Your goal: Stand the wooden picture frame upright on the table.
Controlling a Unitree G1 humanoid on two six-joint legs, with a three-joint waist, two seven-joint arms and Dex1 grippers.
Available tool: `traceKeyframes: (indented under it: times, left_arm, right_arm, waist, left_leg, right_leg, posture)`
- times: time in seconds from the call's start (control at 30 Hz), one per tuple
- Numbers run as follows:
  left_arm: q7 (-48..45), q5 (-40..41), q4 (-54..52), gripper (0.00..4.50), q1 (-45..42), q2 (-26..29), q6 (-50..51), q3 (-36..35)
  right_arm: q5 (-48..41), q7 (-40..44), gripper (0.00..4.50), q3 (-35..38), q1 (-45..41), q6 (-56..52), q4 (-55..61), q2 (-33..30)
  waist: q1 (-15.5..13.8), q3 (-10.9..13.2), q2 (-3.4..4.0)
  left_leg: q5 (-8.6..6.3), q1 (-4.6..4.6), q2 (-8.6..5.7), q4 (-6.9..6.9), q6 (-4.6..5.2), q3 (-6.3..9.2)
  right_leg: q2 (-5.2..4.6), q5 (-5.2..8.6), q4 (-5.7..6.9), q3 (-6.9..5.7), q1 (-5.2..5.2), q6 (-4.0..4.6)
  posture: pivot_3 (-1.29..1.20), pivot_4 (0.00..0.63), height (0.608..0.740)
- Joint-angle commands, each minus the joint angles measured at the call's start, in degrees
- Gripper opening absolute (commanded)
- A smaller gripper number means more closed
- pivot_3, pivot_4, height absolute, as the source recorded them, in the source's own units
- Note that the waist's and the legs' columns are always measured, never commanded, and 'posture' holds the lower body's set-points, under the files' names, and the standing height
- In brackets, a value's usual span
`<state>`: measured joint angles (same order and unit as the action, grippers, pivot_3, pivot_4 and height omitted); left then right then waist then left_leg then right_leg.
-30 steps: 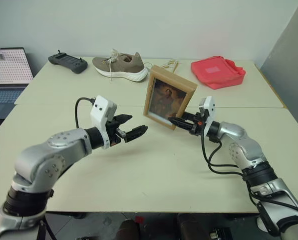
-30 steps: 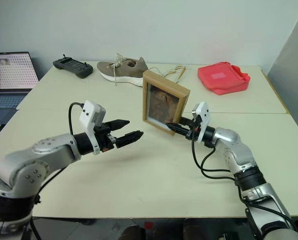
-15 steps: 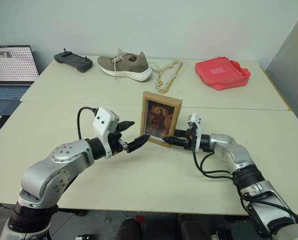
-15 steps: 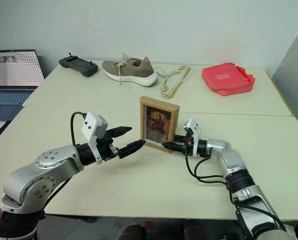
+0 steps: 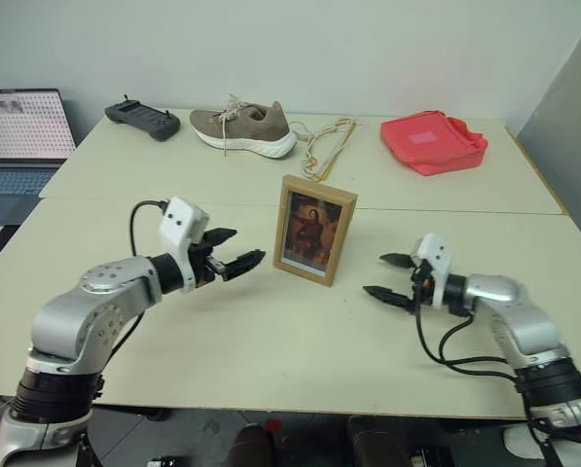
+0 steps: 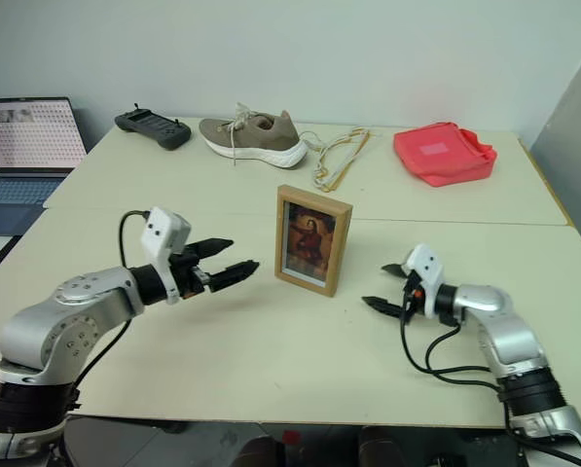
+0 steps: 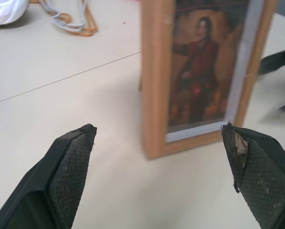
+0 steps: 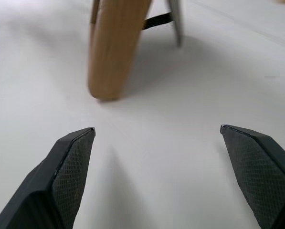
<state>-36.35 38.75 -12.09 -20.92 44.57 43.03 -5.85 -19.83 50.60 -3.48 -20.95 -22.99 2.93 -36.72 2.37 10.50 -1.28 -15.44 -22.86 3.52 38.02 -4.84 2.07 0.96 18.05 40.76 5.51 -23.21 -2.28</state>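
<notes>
The wooden picture frame (image 5: 315, 229) stands upright near the middle of the tabletop (image 5: 271, 341), its portrait side turned toward the robot and angled slightly toward the robot's left. In the right wrist view its light-wood edge (image 8: 114, 45) rests on the surface, and a thin dark strap runs back from it to what looks like the fold-out stand behind, though that part is blurred.

The left gripper (image 5: 234, 253) hangs above the tabletop to the left of the frame, pointing at it, with its two black fingers (image 7: 68, 176) spread wide and nothing between them. There is a clear gap between their tips and the frame's near edge.

The right gripper (image 5: 389, 277) is on the other side, apart from the frame, also aimed at it and low over the tabletop. Its fingers (image 8: 70, 171) are spread wide as well and hold nothing.

Along the far side of the tabletop lie a black handheld controller (image 5: 142, 120), a tan sneaker (image 5: 243, 128) with a white sole, a loose bundle of pale cord (image 5: 324, 146) and a red fabric bag (image 5: 433, 141). An open laptop (image 5: 19, 126) sits off the far left corner, its screen lit.
</notes>
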Motion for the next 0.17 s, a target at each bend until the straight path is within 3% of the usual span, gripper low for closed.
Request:
traceKeyframes:
  times: [0.03,0.17]
  left_arm:
    - [-4.65,-2.86,4.60,4.50,-2.45,3.22,-2.49,-1.51]
    - [-7.98,-5.13,8.54,4.50,-4.52,3.80,-4.43,-0.79]
  right_arm:
    - [-7.10,-2.85,4.47,5.92,-0.26,-9.10,13.99,-1.74]
    - [-10.18,-5.94,4.47,7.72,0.17,-14.98,19.55,-1.40]
  waist:
    - [0.30,0.00,0.00]
    - [0.32,0.00,-0.01]
  left_leg:
    - [0.00,0.02,0.02,-0.03,0.00,0.02]
    - [0.00,-0.02,0.02,-0.04,0.00,0.11]
  right_leg:
    - [0.03,0.00,-0.01,0.00,0.00,0.00]
    - [0.05,0.01,-0.03,-0.07,0.01,0.02]
  posture:
    - [0.00,0.150,0.740]
    - [0.00,0.150,0.740]
